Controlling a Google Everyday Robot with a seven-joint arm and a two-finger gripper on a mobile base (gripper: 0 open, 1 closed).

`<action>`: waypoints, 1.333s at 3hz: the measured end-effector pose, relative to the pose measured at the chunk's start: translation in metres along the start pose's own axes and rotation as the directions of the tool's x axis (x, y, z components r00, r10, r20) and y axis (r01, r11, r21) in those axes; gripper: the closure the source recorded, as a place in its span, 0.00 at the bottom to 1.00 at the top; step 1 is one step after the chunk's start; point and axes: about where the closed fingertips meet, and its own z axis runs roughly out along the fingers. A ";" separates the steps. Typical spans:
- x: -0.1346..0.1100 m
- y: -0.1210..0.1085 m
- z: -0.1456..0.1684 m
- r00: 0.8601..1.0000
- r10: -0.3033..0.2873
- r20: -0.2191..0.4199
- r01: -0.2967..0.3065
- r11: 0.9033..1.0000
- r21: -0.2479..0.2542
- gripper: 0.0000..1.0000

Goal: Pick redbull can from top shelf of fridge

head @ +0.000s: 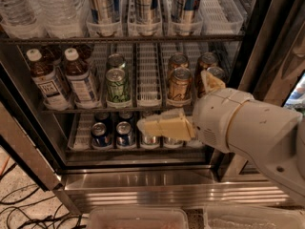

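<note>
Camera view puts the gripper [167, 126] in the lower centre of the frame, in front of the lowest rack of the fridge [143, 185]. The claw is fully open, and I see nothing held in it. The redbull can [145, 1] stands at the upper centre of the frame on the top shelf [124, 39], in the middle one of three clear cups [145, 28]. A panel can [102, 1] is just beside it on the left and another one is on the right. I judge the reach is only at its beginning, because the claw is well below the target. To do it well I would first lift the arm to the level of the can's body above the cup. Then I would line up with the middle lane and go straight in, so that no neighbour is pushed. After closing, I think the can must go up over the cup edge before I pull it out. Now the count. On the top shelf I see one redbull can, two panel cans and two water bottles [57, 6] at the upper left. On the middle rack there are four tea bottles [45, 78], two green cans [117, 84] and about four gold cans [179, 82], one of them partly hidden by the arm. On the lowest rack I count four dark cans [98, 131], and more are hidden behind the claw.
</note>
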 end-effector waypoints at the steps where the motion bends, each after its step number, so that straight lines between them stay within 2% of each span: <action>1: -0.015 -0.052 -0.004 0.991 0.063 0.118 -0.083 0.981 0.173 0.00; 2: -0.007 -0.071 -0.010 0.985 0.100 0.141 -0.133 0.960 0.247 0.00; 3: -0.013 -0.065 -0.008 0.988 0.082 0.130 -0.111 0.966 0.232 0.00; 4: -0.021 -0.067 -0.002 0.989 0.077 0.127 -0.105 0.967 0.233 0.00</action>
